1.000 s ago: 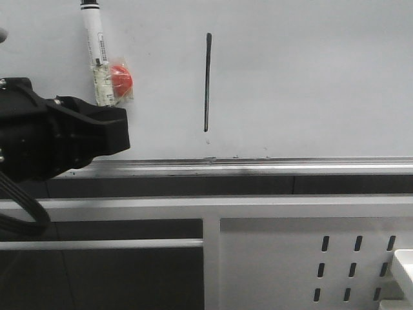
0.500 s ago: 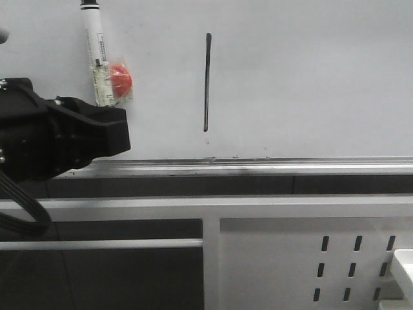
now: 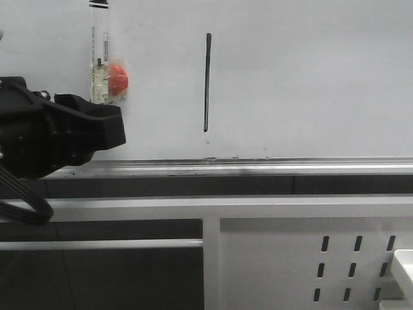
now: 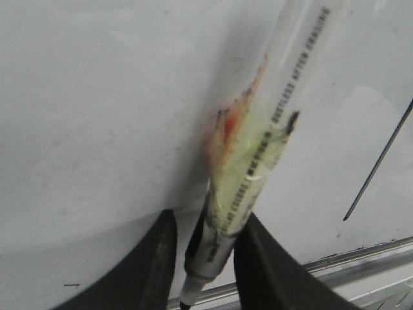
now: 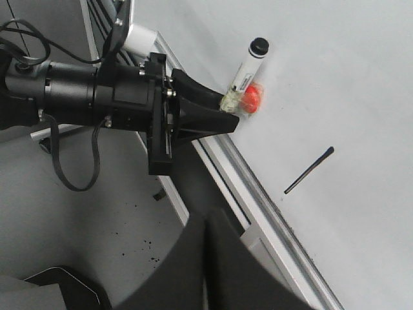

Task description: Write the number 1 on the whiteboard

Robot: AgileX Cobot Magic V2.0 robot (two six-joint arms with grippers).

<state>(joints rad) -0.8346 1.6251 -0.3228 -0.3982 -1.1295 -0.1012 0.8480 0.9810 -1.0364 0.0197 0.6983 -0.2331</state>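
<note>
The number 1 (image 3: pixel 206 82) is a thin dark upright stroke on the whiteboard (image 3: pixel 310 77), and it also shows in the wrist views as a stroke (image 4: pixel 377 165) (image 5: pixel 310 170). To its left a white marker pen (image 3: pixel 98 58) stands against the board, taped to a red round piece (image 3: pixel 117 76). My left gripper (image 4: pixel 205 223) is open around the pen's (image 4: pixel 258 161) lower end. The pen leans on one finger, with a gap to the other. My right gripper (image 5: pixel 205 219) hangs back from the board, shut and empty.
A silver tray rail (image 3: pixel 258 166) runs along the board's lower edge. Below it sits a white slotted metal panel (image 3: pixel 290 258), with a white object (image 3: pixel 403 265) at the far right. The left arm's black body (image 5: pixel 97 97) and cables extend away from the board.
The pen has shifted upward on the board, stands straighter and looks blurred. The left gripper has drawn slightly to the left. The stroke is unchanged.
</note>
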